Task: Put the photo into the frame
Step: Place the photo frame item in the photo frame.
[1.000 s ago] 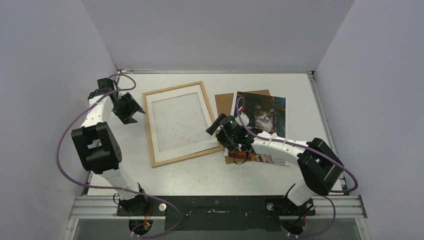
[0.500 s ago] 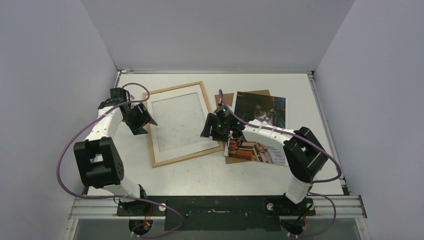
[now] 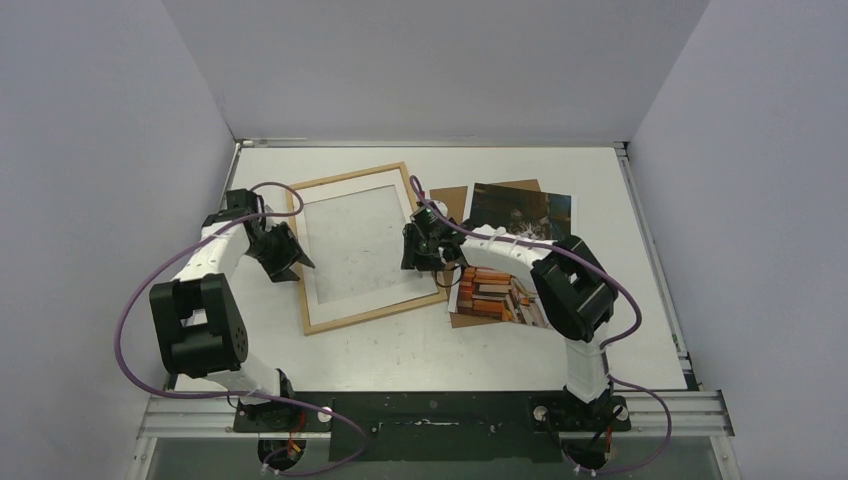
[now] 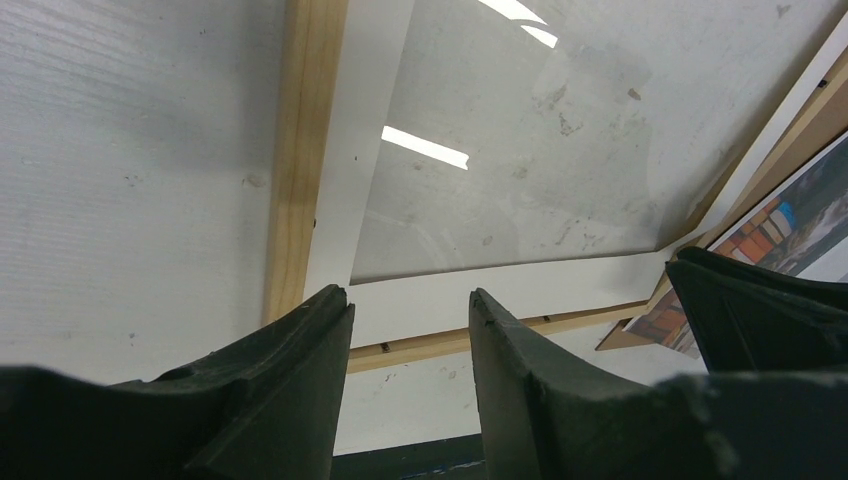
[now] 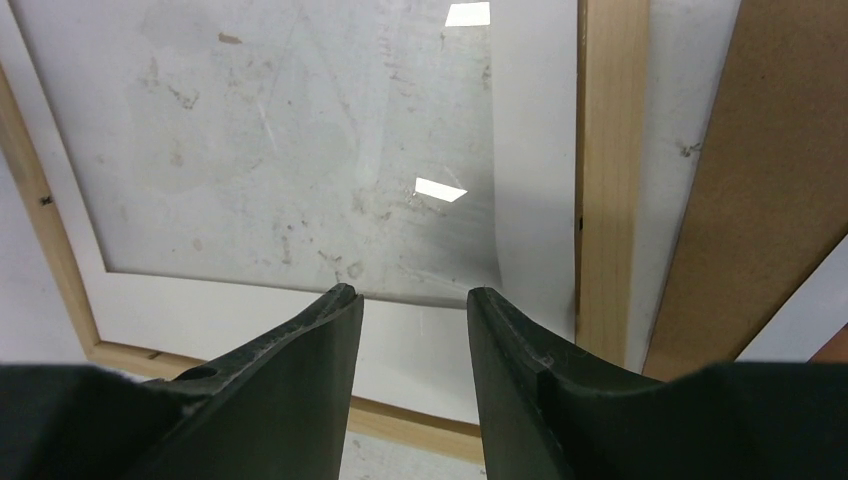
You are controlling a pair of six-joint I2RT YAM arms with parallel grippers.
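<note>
Frame (image 3: 358, 245) lies flat on the table (image 3: 620, 230), skewed a bit off square. Light wood rim, white mat (image 5: 540, 150) inside it, smudged glass (image 5: 280, 130) in the middle with lamp glare on it.

Photo (image 3: 495, 298) is not in the frame. It lies flat just right of the frame, on top of a brown board (image 3: 449, 202). The board sticks out past the photo's edge on the side facing the frame. Photo's nearest corner sits close to the frame's right rail; can't tell if they touch. Right arm (image 3: 510, 250) crosses the photo's middle and hides most of the cat. The book stacks show on the near side of it.

Left gripper (image 3: 297, 262) is at the frame's left rail, toward the near-left corner. Fingers (image 4: 300, 400) are spread a little with nothing between them. Its wrist camera shows the tips (image 4: 410, 300) over that corner, with white mat in the gap. Contact with the frame: can't tell.

Right gripper (image 3: 414, 258) is at the frame's right rail, just inside it. Fingers (image 5: 300, 380) are apart with a narrow gap, holding nothing. Its wrist camera shows the tips (image 5: 415, 300) over the mat, glass beyond them. The right rail runs just beside the right-hand finger, and the board lies past that rail. Contact: can't tell either.
</note>
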